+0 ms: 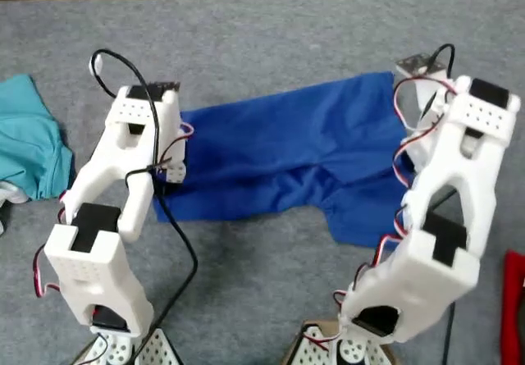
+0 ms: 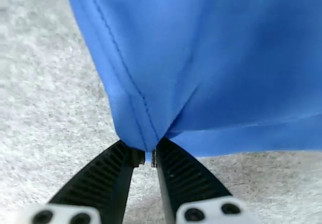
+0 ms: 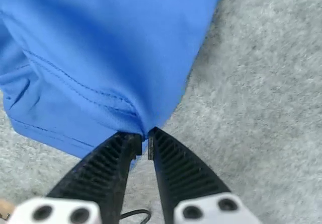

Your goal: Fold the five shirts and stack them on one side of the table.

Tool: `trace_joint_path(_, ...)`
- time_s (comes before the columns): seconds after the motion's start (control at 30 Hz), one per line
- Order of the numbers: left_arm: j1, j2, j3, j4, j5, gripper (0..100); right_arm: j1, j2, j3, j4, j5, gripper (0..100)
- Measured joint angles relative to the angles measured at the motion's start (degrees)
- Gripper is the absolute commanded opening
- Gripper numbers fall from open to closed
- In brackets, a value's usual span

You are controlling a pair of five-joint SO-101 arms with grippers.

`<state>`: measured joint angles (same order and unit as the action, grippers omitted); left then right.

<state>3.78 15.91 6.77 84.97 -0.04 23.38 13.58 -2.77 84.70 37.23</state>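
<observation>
The desk (image 1: 271,37) is covered in a grey, fuzzy, felt-like mat. Across its middle lies the blue shirt (image 1: 287,148), a smooth, thin knit spread mostly flat in a wide, uneven shape, with soft creases near its centre and one flap reaching towards the near edge. Two white, blocky plastic arms stand at the near edge, one at each end of the shirt, the left arm (image 1: 107,217) and the right arm (image 1: 443,234), each trailing thin red, white and black wires.

A crumpled teal shirt (image 1: 29,135) sits at the desk's left edge, well apart from the blue one. A strip of red fabric (image 1: 515,299) shows at the right edge.

The left end effector (image 2: 149,156) is clamped on the blue shirt's left border. Its black ribbed fingers (image 2: 113,171) pinch a gathered fold with a double line of stitching, and the cloth rises from the tips and fans out over the mat. The right end effector (image 3: 142,143) likewise grips the shirt's right side, its jaws closed tight on a bunched, hemmed edge, with grey mat just beside it.
</observation>
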Motion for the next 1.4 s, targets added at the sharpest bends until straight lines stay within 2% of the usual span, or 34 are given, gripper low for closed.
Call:
trace_joint_path(0.3,0.0,0.0,3.6,-1.67,0.0,2,4.92,-5.98,10.73,-2.81,3.52,0.5)
trace_joint_path(0.63,0.0,0.0,3.6,-1.67,-0.35,2,5.71,-15.12,19.52,-2.81,5.1,0.5)
trace_joint_path(0.83,-1.67,0.0,3.96,-2.81,-1.58,2,8.35,-17.23,26.55,-7.74,8.09,0.5)
trace_joint_path(1.17,-2.46,0.0,3.96,-2.81,-3.25,2,10.9,-17.32,27.52,-9.32,9.76,0.5)
trace_joint_path(1.4,-2.46,0.0,4.13,-4.48,-3.69,2,10.9,-17.32,27.52,-6.15,11.52,0.5)
